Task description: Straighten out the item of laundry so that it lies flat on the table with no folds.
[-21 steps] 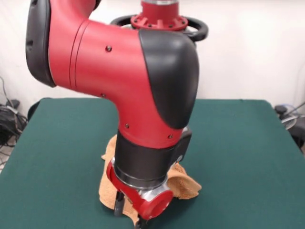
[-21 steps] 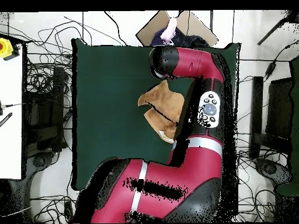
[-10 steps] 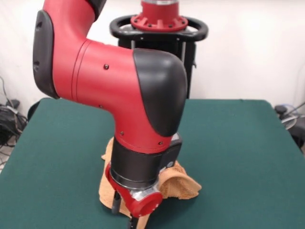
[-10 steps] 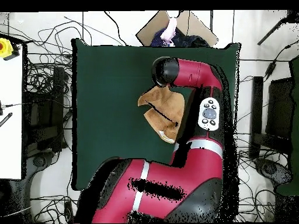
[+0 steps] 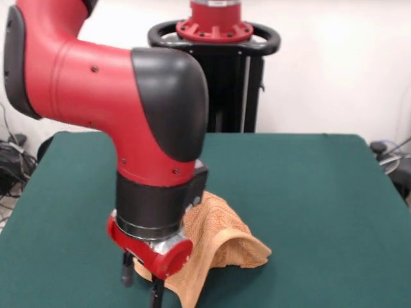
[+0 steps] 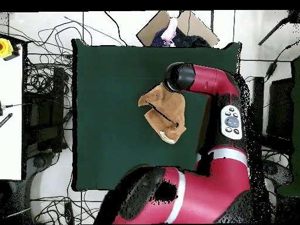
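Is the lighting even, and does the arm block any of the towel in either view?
Front view: soft, even light, no glare; the arm hides the towel's left part. Overhead view: the towel shows almost whole, with the arm at its edge.

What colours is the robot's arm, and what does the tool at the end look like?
The arm is glossy red with thick rounded segments, black elbow caps and a black band near the wrist. A silver ring sits below that band. The tool has a red housing and thin dark fingers. From overhead, a grey button panel shows.
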Action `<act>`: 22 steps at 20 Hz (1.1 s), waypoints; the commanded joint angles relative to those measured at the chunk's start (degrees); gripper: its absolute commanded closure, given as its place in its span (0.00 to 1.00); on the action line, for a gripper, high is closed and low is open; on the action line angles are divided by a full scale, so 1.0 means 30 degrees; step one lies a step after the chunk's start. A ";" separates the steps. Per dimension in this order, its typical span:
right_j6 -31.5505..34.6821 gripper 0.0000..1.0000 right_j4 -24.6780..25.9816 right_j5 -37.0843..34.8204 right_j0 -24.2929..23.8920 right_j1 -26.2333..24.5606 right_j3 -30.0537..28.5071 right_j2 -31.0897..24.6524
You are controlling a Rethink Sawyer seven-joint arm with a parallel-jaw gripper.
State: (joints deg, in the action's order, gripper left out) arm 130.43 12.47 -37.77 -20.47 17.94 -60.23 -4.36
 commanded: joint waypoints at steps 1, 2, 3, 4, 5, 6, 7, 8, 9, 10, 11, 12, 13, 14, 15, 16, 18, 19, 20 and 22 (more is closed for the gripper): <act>-1.1095 0.00 0.2565 0.1428 -0.1522 0.1751 -0.3946 -0.5439; -1.3065 0.00 0.3226 0.1393 -0.1897 0.1952 -0.4095 -0.6131; -1.4417 0.00 0.3681 0.1311 -0.2182 0.2219 -0.4361 -0.6591; -1.5769 0.00 0.4136 0.1228 -0.2468 0.2485 -0.4626 -0.7052; -1.7191 0.00 0.4442 0.1085 -0.2893 0.2639 -0.5041 -0.7622; -1.8612 0.00 0.4748 0.0941 -0.3319 0.2792 -0.5455 -0.8193; -1.9558 0.00 0.4972 0.0849 -0.3646 0.2826 -0.5718 -0.8566; -2.1446 0.00 0.5259 0.0485 -0.4106 0.2859 -0.5982 -0.9229; -2.2510 0.00 0.5407 0.0280 -0.4409 0.2819 -0.6033 -0.9581; -2.4369 0.00 0.5709 -0.0062 -0.4789 0.2725 -0.6121 -1.0223; -2.5920 0.00 0.5910 -0.0278 -0.5080 0.2620 -0.6160 -1.0700; -2.7471 0.00 0.6110 -0.0495 -0.5371 0.2516 -0.6199 -1.1177; -2.9022 0.00 0.6311 -0.0711 -0.5663 0.2411 -0.6238 -1.1654; -3.1772 0.00 0.6538 -0.1264 -0.6169 0.2189 -0.6269 -1.2606; -3.3090 0.00 0.6529 -0.1707 -0.6377 0.2038 -0.6226 -1.2961; -3.4408 0.00 0.6520 -0.2151 -0.6585 0.1887 -0.6183 -1.3317; -3.7220 0.00 0.6374 -0.3753 -0.7003 0.1444 -0.5734 -1.3687; -3.7241 0.00 0.6055 -0.4776 -0.6824 0.1372 -0.5389 -1.3250; -3.7262 0.00 0.5735 -0.5799 -0.6644 0.1301 -0.5045 -1.2814; -3.7052 0.00 0.4995 -0.8012 -0.6411 0.1020 -0.4491 -1.1964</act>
State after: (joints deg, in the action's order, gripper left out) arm 33.26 28.02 -42.91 -40.43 24.20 -71.67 -35.02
